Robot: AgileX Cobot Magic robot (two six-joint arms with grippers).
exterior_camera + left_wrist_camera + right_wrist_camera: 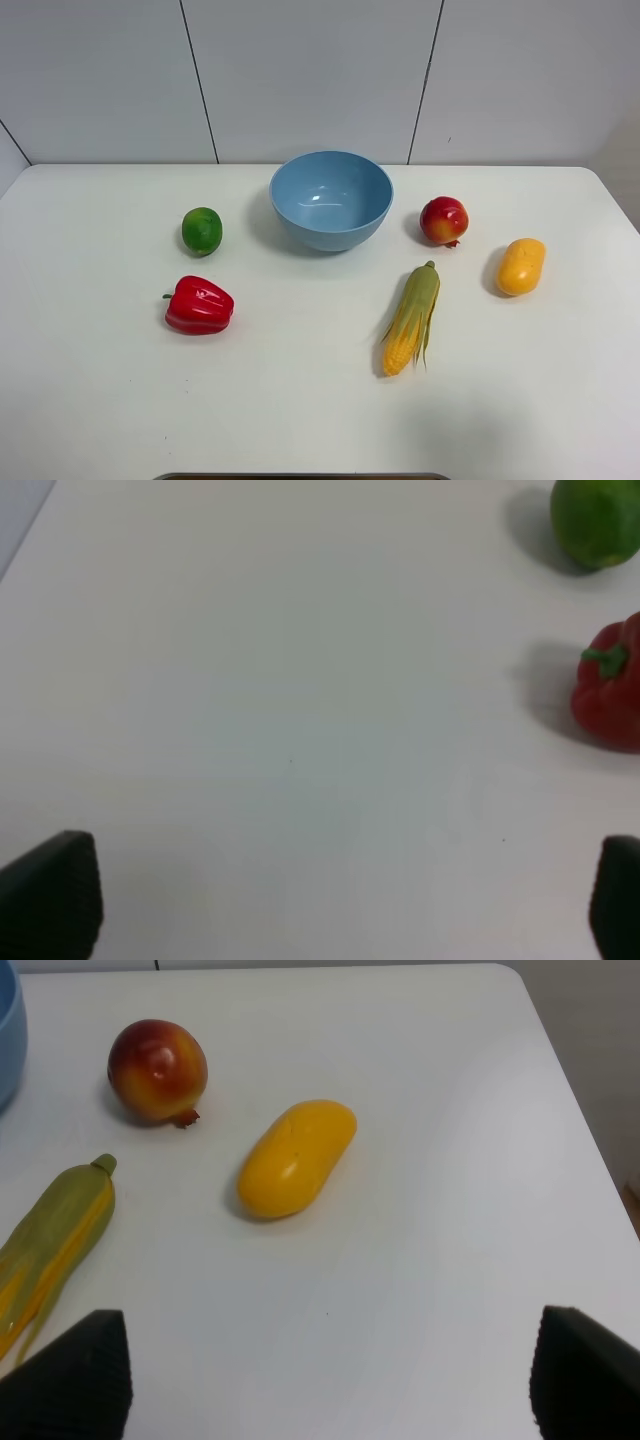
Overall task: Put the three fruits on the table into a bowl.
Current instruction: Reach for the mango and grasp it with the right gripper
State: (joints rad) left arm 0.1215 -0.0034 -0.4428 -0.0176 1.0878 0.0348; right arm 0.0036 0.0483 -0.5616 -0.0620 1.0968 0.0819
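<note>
Spreading across the high view, the white counter carries everything. The light blue bowl stands upright toward the far side, about midway between left and right. All three fruits lie on the counter outside it.

The corn cob lies nearer than the bowl and to its right, with its green tip pointing far and its yellow end near. The mango lies at the right, beside the corn cob but apart from it. The red bell pepper lies on its side at the near left, with its green stem pointing left. The red apple-like fruit sits just right of the bowl, not touching it, and farther than the mango. The lime sits left of the bowl, a little farther than the pepper.

The left gripper has its dark fingertips spread wide over bare counter and grips nothing; the lime and the pepper are at the edge of its view. The right gripper is likewise spread wide and holds nothing, with the mango beyond its fingertips.
</note>
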